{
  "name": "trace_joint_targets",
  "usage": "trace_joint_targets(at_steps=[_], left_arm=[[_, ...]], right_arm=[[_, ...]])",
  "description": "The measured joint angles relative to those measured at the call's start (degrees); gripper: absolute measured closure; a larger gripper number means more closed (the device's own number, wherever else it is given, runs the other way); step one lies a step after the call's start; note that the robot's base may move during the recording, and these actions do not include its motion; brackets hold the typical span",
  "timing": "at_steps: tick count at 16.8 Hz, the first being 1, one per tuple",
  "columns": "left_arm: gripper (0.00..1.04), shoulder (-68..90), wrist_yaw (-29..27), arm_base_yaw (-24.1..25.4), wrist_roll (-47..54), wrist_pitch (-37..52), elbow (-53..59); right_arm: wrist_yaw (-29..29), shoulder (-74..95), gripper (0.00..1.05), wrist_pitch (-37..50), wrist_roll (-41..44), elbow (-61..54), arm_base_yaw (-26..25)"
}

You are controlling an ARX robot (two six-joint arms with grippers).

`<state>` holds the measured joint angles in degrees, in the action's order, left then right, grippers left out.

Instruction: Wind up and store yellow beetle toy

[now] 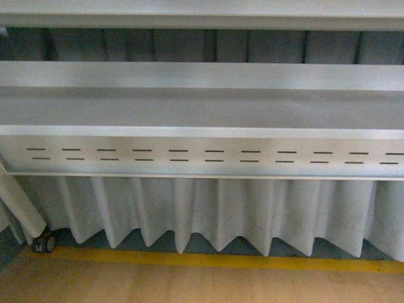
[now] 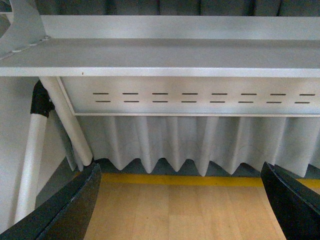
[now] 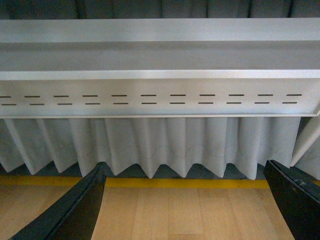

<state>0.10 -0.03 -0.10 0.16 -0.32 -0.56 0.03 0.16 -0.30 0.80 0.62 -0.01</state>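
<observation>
The yellow beetle toy is out of view in all three views. My left gripper (image 2: 180, 205) is open, its two black fingers (image 2: 70, 210) spread wide over bare light wood with nothing between them. My right gripper (image 3: 182, 205) is open in the same way, dark fingers (image 3: 75, 212) at either side of its view and only wood surface between them. Neither arm shows in the front view.
A wooden surface (image 1: 189, 287) with a yellow edge strip (image 1: 208, 260) lies in front. Beyond it hangs a pleated white curtain (image 1: 214, 211) under a grey metal rack with slotted panel (image 1: 208, 154). A white frame leg with a caster (image 1: 44, 243) stands at left.
</observation>
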Motion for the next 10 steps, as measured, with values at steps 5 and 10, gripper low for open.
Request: trace_joint_targets(at_steps=[5,10], left_arm=[[0.07,0.0,0.0,0.0,0.0,0.0,0.0],[0.07,0.0,0.0,0.0,0.0,0.0,0.0]], right_arm=[[0.0,0.0,0.07,0.0,0.0,0.0,0.0],[0.0,0.0,0.07,0.0,0.0,0.0,0.0]])
